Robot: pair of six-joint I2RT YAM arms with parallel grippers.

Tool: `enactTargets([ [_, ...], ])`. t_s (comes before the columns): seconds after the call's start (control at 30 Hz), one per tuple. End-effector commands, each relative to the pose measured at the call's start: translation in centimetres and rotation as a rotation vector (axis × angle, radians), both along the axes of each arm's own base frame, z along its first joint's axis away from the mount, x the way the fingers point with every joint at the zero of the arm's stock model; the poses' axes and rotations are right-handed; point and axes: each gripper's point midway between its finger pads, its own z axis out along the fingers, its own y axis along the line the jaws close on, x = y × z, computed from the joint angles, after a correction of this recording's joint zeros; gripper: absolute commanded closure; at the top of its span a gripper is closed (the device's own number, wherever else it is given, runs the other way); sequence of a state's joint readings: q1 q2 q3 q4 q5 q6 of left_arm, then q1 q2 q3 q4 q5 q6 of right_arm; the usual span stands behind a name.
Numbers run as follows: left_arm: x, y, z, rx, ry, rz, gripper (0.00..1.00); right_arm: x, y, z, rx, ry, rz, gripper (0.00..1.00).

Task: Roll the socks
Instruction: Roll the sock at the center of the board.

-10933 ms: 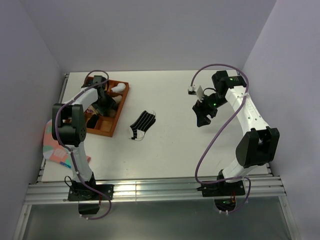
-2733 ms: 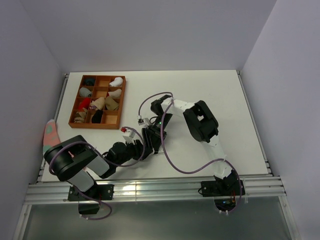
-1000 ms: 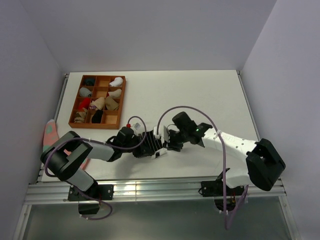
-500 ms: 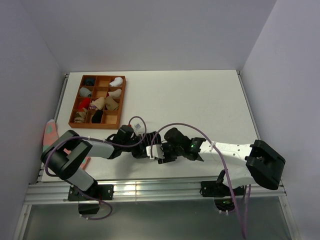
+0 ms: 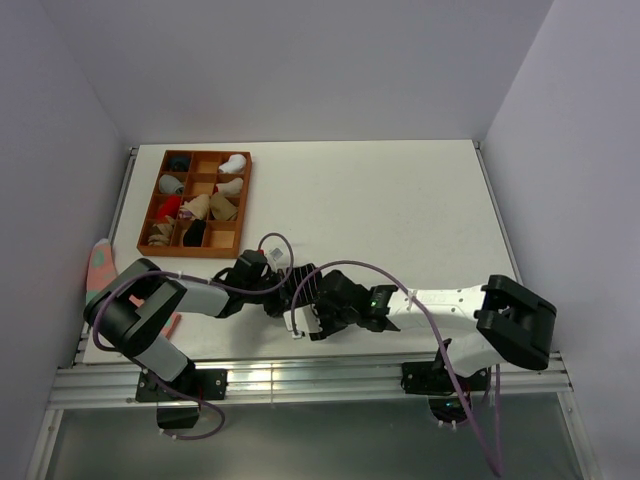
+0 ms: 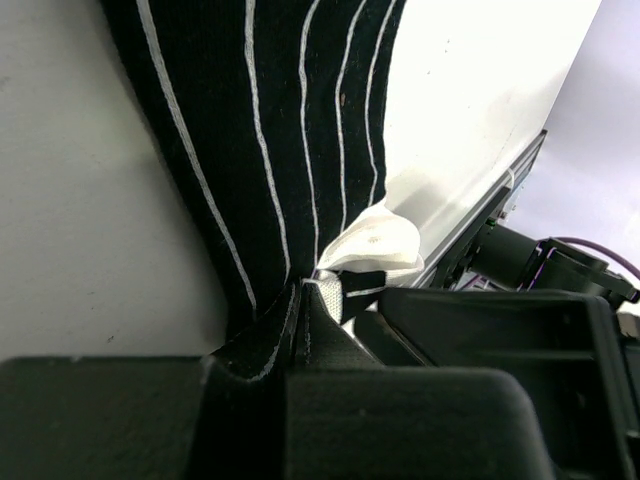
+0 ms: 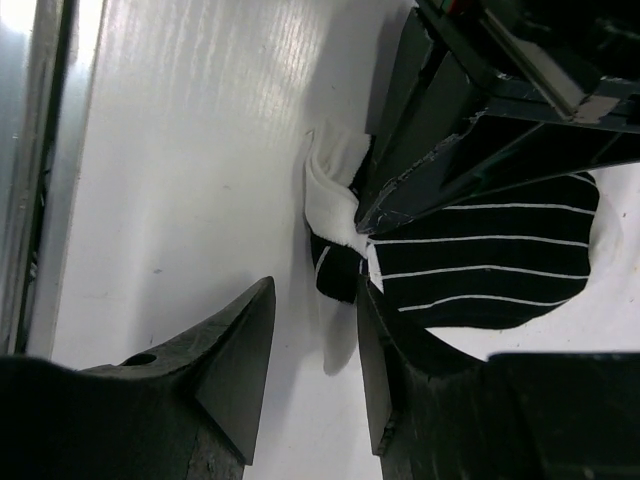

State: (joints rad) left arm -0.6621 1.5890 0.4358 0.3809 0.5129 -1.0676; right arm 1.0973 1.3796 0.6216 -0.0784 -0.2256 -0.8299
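A black sock with thin white stripes [image 7: 480, 270] lies flat on the white table near the front edge, seen also in the left wrist view [image 6: 270, 130]. My left gripper [image 6: 300, 292] is shut on one edge of the sock, beside its white patch [image 6: 375, 245]. In the right wrist view, the left gripper [image 7: 450, 130] pins the fabric from above. My right gripper [image 7: 315, 290] is open, low over the table, with the sock's black end [image 7: 338, 275] at the mouth of its jaws, against the right finger. From above, both grippers meet at the sock [image 5: 302, 292].
A brown divided tray [image 5: 205, 254] holding white, red, grey, black and tan sock bundles stands at the back left. A pink sock [image 5: 100, 265] hangs off the table's left edge. The metal rail of the front edge [image 7: 30, 150] runs close beside my right gripper.
My right gripper has swung left and toward the front edge, coming in at the sock's end. The left gripper has moved from the tray to the sock and shut on it, now still.
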Motion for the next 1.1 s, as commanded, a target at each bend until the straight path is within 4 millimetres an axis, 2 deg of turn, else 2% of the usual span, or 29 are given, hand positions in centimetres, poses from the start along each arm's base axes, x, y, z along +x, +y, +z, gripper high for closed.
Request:
enactTargets([
  [0.0,-2.5,2.3,-3.3,0.125,0.085,-0.021,1.00,0.8,0.9,0.1,0.020,-0.057,-0.002,0.55],
  [0.13,-2.4,2.4,-3.1,0.130,0.077,-0.029,0.99,1.2,0.7,-0.7,-0.011,-0.066,-0.011,0.56],
  [0.33,-2.5,2.4,-2.7,0.125,0.065,-0.035,1.00,1.9,1.5,-1.1,-0.003,-0.089,-0.017,0.59],
  [0.5,-2.5,2.2,-2.1,0.101,0.050,-0.039,1.00,1.9,1.9,-1.3,-0.022,-0.052,-0.025,0.72],
  [0.6,-2.3,2.1,-1.7,0.092,0.036,-0.034,1.00,1.1,1.7,-1.0,-0.064,0.051,-0.013,0.77],
  [0.63,-2.2,2.0,-1.5,0.085,0.029,-0.031,1.00,1.4,2.7,0.1,-0.052,0.076,-0.009,0.78],
  [0.67,-2.1,1.9,-1.2,0.076,0.021,-0.029,1.00,0.1,1.9,-0.2,-0.101,0.169,0.011,0.78],
  [0.87,-0.3,1.8,0.0,0.066,-0.069,0.030,0.99,-0.5,1.0,1.2,-0.192,0.469,-0.001,0.80],
  [0.9,0.2,1.6,0.9,0.047,-0.100,0.045,0.98,-0.8,1.1,1.5,-0.187,0.514,0.003,0.80],
  [1.03,2.4,2.4,2.8,0.048,-0.219,0.154,0.83,-0.8,0.3,1.4,-0.235,0.672,-0.022,0.80],
  [1.07,2.8,2.6,3.8,0.036,-0.248,0.174,0.82,-0.4,0.1,1.4,-0.235,0.700,-0.037,0.80],
])
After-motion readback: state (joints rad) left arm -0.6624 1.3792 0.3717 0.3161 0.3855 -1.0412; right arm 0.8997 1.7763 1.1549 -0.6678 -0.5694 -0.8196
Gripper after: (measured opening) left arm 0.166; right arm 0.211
